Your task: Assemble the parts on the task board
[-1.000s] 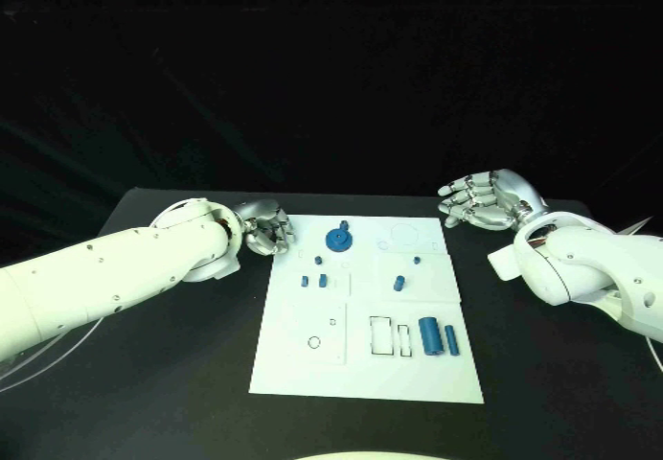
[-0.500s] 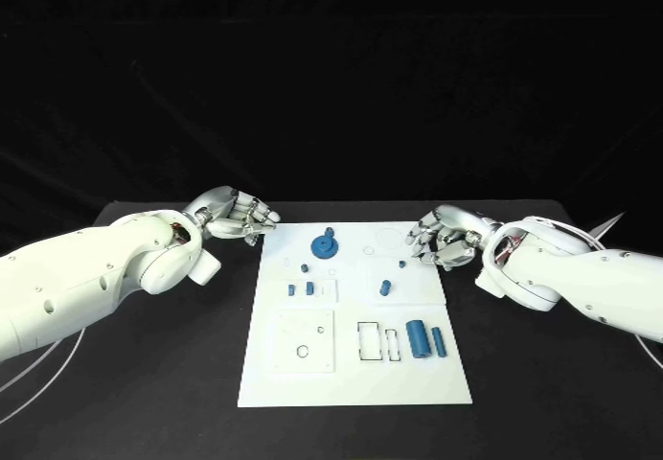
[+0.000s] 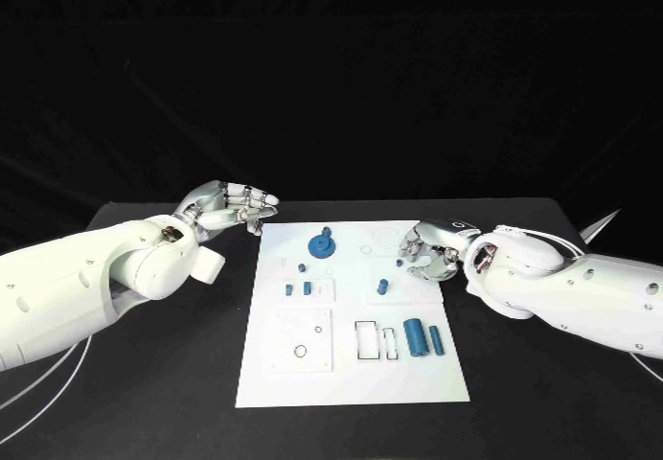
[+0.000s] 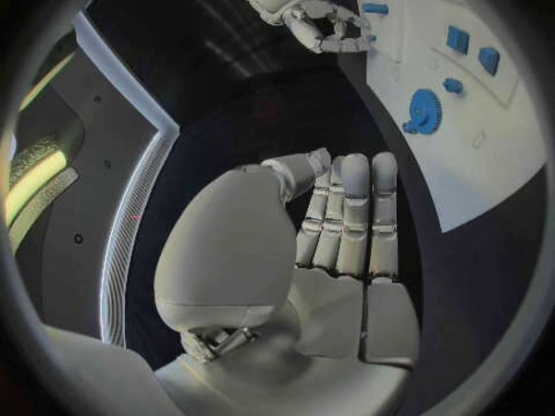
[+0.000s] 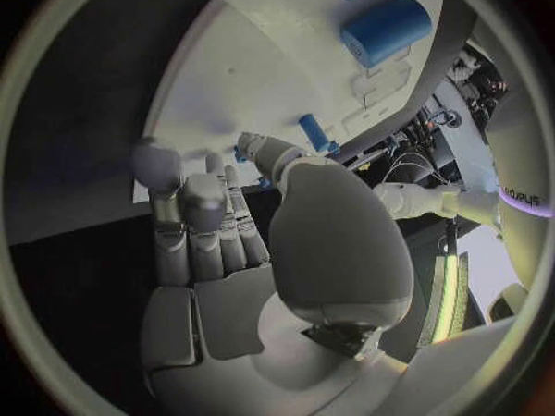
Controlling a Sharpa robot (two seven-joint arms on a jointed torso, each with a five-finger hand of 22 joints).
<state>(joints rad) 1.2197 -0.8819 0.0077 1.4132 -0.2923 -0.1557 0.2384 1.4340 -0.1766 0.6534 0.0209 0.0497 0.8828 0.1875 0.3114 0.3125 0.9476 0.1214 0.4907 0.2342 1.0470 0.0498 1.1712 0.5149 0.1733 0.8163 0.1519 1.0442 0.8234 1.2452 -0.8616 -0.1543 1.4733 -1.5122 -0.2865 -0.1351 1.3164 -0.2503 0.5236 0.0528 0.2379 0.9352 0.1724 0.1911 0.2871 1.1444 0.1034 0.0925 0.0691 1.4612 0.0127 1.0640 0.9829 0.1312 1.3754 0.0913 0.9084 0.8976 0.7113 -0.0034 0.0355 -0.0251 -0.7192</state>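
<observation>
The white task board lies mid-table. On it stand a blue gear, four small blue pieces, a blue peg and two blue cylinders. My left hand hovers off the board's far left corner, fingers straight and side by side, holding nothing. The gear shows beyond it. My right hand hangs over the board's right edge, just right of the peg, fingers loosely bent and holding nothing. The peg and a cylinder lie past its fingertips.
The board carries outlined slots: rectangles beside the cylinders and a small ring at the near left. The black table runs wide on both sides of the board.
My right hand has come in from the table's far right to the board's right edge by the peg. My left hand has drawn back from the board's left edge. The camera has shifted.
</observation>
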